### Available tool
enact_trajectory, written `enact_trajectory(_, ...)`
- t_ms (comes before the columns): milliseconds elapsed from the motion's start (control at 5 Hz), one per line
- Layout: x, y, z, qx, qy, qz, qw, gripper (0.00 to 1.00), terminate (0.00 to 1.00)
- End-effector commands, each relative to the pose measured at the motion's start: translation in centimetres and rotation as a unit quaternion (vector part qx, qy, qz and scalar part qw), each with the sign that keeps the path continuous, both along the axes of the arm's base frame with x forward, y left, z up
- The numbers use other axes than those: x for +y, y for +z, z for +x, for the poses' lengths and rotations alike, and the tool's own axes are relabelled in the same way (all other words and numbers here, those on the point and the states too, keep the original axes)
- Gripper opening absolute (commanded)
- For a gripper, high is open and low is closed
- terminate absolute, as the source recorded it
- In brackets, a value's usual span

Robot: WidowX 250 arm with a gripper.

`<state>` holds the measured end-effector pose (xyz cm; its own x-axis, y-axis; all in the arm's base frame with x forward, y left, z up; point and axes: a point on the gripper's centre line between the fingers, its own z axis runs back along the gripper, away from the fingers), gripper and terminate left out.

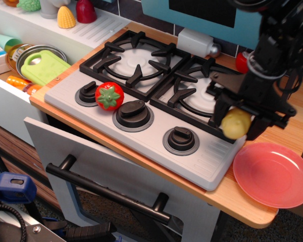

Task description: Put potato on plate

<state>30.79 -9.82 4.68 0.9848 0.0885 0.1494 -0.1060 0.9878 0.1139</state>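
Potato (235, 123) held in fingers (219, 112) above stove's (141, 121) right edge, near plate (272, 174).

A toy kitchen: a two-burner stove (156, 96) with knobs (134, 113), an oven door (106, 176) at 6 o'clock, an open drawer at 10 o'clock.

The wooden bench (288, 136) carries the grey stove (156, 126) and, just beside it, the plate (274, 174) (salmon-pink, overhanging the edge).

Plate (272, 176) lies bare, open from above; only the stove (212, 166) edge borders it.
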Motion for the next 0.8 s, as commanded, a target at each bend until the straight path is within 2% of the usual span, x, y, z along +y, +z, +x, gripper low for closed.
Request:
enact_trajectory(0, -2.7, 0.7, -1.1, -0.047, -0.015, 0.000, 0.9988, 0.00, 0.00)
enact_trajectory(200, -2.9, 0.1, -1.6, -0.048, -0.028, 0.006, 0.9984, 0.00, 0.00)
enact_trajectory(400, -4.2, -0.1, -1.4, -0.048, -0.023, -0.012, 0.9985, 1.00, 0.00)
enact_trajectory(600, -4.3, -0.1, -1.0, -0.064, -0.049, -0.007, 0.9967, 1.00, 0.00)
